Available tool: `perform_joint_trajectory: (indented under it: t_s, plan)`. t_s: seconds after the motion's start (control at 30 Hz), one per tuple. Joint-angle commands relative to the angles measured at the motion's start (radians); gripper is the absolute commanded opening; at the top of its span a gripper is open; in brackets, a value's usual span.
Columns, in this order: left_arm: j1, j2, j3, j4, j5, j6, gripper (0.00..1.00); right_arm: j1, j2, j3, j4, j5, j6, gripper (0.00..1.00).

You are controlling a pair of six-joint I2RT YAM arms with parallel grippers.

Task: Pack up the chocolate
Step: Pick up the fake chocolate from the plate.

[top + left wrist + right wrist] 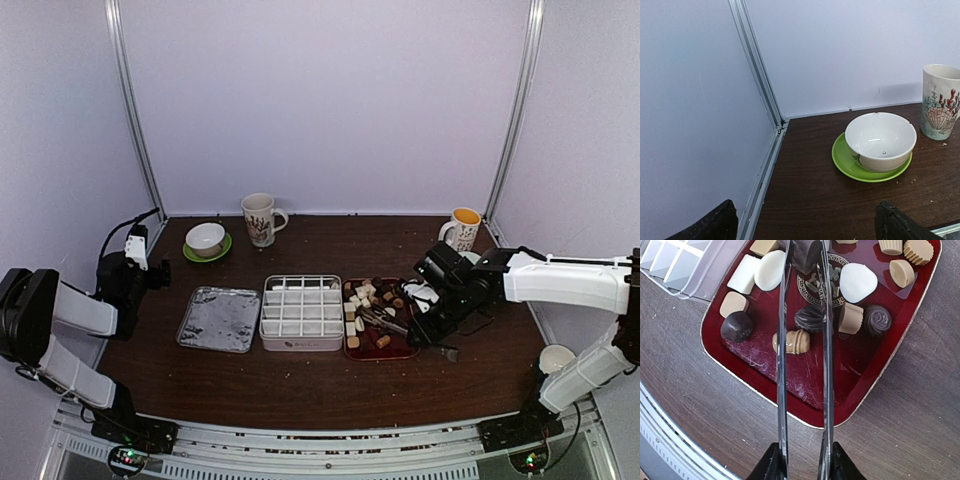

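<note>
The chocolate (367,301), small dark, tan and cream pieces, lies in a dark-red tray (380,353) right of centre. My right gripper (440,312) is shut on metal tongs (386,323) that reach over the tray. In the right wrist view my gripper (802,460) clamps the tongs (782,365), whose tips pinch one dark chocolate piece (805,255) above the tray (880,380). Several more chocolates (792,341) lie beneath. A white gridded box (301,312) stands left of the tray. My left gripper (135,252) is open and empty at the far left, over bare table in its wrist view (807,227).
A silver foil tray (219,319) lies left of the box. A white bowl (880,140) on a green saucer (855,170) and a shell-patterned mug (940,102) stand at the back left. A yellow-lined mug (462,230) stands back right, and a white cup (553,358) sits by the right arm.
</note>
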Motion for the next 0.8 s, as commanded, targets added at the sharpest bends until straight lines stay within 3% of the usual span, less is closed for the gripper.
perform_joint_trajectory:
  t_s: [0.0, 0.47, 0.77]
  plan:
    - [0.008, 0.005, -0.003, 0.049, 0.009, -0.009, 0.98, 0.000, -0.046, 0.010, 0.023, 0.005, -0.005, 0.31]
    - [0.007, 0.005, -0.005, 0.049, 0.009, -0.009, 0.98, -0.001, -0.176, 0.025, 0.040, 0.039, -0.009, 0.29]
    - [0.008, 0.005, -0.004, 0.049, 0.009, -0.009, 0.98, -0.001, -0.151, 0.003, 0.010, 0.062, 0.002, 0.39]
